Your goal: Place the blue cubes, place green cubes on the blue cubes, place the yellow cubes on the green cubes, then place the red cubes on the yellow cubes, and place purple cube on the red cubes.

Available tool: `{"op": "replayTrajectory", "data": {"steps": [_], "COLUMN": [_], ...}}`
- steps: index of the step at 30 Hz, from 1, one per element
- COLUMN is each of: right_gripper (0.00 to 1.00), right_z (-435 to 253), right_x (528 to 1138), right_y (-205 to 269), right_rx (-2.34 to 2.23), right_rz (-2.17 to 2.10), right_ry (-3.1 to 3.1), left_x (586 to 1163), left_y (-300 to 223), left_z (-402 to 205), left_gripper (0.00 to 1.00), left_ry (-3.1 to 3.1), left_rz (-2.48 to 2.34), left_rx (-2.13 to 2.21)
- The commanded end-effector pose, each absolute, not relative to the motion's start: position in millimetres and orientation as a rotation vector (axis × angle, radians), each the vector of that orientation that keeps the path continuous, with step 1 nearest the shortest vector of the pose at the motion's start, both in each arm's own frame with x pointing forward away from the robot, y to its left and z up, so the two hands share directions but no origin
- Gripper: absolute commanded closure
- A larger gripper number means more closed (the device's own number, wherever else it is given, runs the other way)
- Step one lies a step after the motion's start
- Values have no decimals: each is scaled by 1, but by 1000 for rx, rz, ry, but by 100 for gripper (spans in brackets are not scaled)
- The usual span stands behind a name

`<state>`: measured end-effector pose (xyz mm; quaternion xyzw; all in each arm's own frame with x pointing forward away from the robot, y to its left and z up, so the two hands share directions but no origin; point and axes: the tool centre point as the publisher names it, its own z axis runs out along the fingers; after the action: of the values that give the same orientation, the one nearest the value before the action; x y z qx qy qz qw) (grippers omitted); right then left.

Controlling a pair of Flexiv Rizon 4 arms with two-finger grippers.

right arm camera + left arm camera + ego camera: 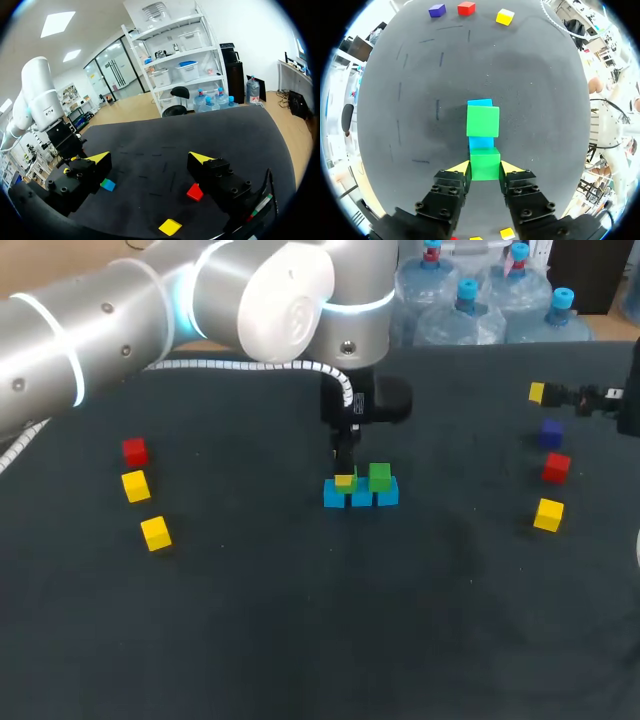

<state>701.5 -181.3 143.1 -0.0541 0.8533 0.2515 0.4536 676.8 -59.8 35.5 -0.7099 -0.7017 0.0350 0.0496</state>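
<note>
Three blue cubes [361,497] lie in a row at the table's middle. One green cube [379,476] sits across the middle and right-hand blue cubes. My left gripper [345,480] is shut on a second green cube [485,164], held from both sides by the yellow fingertips [461,167] right over the left end of the row. Ahead of that gripper are the placed green cube [482,121] and the blue cubes [480,142]. My right gripper [545,395] stands open and empty [150,158] at the far right edge, above a purple cube [551,432].
On the right side lie a red cube [556,468] and a yellow cube [548,514]. A red cube [135,450] and two yellow cubes [135,485] [155,533] lie on the left. The left arm [200,300] crosses the back left.
</note>
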Motion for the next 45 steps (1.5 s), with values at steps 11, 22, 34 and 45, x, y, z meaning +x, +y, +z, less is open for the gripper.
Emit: {"op": "replayTrajectory", "data": {"steps": [11,22,34,45], "right_gripper": [0,0,0,0], "right_z": [144,144,144,144], "right_x": [701,701,701,701], "right_y": [-182,-182,-182,-182], "right_rx": [-134,-134,-134,-134], "right_rz": [624,624,624,624], "right_ry": [2107,2107,2107,2107], "left_x": [679,679,680,680], "left_y": [-61,-61,-60,-61], "left_z": [34,34,35,34], "left_gripper": [100,0,0,0], "left_ry": [-2131,-2129,-2141,-2139], "left_rz": [116,133,140,144], "left_rx": [-2155,-2156,-2146,-2142]}}
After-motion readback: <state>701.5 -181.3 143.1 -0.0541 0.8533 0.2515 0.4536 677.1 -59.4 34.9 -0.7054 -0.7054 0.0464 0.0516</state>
